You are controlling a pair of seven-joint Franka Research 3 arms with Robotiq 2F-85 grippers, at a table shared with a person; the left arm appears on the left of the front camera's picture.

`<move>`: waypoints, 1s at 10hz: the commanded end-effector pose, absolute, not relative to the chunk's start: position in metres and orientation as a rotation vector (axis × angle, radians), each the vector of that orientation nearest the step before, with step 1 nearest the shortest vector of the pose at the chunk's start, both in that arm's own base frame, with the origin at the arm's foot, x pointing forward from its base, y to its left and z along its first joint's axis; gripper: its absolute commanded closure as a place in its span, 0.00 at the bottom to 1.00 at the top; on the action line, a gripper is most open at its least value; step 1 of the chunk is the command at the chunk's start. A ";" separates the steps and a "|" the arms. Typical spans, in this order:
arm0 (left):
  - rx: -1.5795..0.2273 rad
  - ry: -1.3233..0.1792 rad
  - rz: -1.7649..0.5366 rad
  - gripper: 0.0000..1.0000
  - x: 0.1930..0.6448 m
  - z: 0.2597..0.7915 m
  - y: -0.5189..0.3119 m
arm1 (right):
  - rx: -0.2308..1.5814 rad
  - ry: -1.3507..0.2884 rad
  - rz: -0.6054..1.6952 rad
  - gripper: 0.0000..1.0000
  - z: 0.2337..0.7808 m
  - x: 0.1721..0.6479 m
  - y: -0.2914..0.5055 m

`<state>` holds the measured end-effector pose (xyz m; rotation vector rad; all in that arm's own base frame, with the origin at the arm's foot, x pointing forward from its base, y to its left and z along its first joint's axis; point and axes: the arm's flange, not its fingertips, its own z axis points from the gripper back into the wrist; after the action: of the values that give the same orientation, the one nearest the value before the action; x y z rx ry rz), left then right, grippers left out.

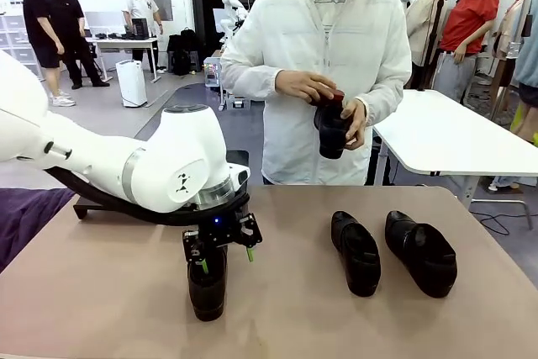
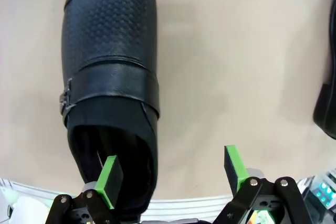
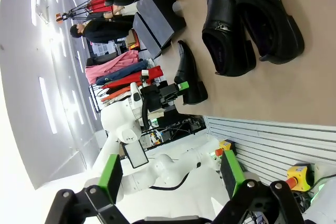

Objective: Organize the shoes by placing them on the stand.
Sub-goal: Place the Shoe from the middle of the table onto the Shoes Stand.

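One black shoe (image 1: pixel 207 285) lies on the table near its front edge, toe away from me. My left gripper (image 1: pixel 225 255) hangs open just over its heel. In the left wrist view one green pad (image 2: pixel 110 181) sits over the opening of this shoe (image 2: pixel 110 72), while the other pad (image 2: pixel 234 167) is over bare table. Two more shoes (image 1: pixel 356 252) (image 1: pixel 421 252) lie side by side at the right. The person at the far side holds another shoe (image 1: pixel 330 128) in both hands. The black stand (image 3: pixel 156 22) sits behind my left arm, mostly hidden in the front view. My right gripper (image 3: pixel 170 174) is open, off the table's side.
The tan table (image 1: pixel 101 300) has free room at the left front and between the shoes. A shoe's edge (image 2: pixel 328 103) shows at the right of the left wrist view. A white table (image 1: pixel 454 136) stands behind at the right, and people stand in the background.
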<state>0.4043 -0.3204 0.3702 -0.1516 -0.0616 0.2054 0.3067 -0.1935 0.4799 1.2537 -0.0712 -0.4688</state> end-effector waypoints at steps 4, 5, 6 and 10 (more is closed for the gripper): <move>-0.127 -0.109 0.235 0.89 0.407 0.355 -0.325 | 1.247 -0.051 -0.474 0.00 0.483 0.304 -0.194; -0.113 -0.109 0.236 1.00 0.407 0.356 -0.324 | 1.247 -0.051 -0.474 0.00 0.483 0.304 -0.194; -0.119 -0.099 0.235 1.00 0.409 0.358 -0.322 | 1.247 -0.051 -0.474 0.00 0.483 0.304 -0.194; -0.120 -0.084 0.231 1.00 0.408 0.354 -0.322 | 1.247 -0.051 -0.474 0.00 0.483 0.304 -0.194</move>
<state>0.4079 -0.3191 0.3561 -0.1364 -0.0803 0.2143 0.3067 -0.1935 0.4799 1.2538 -0.0712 -0.4688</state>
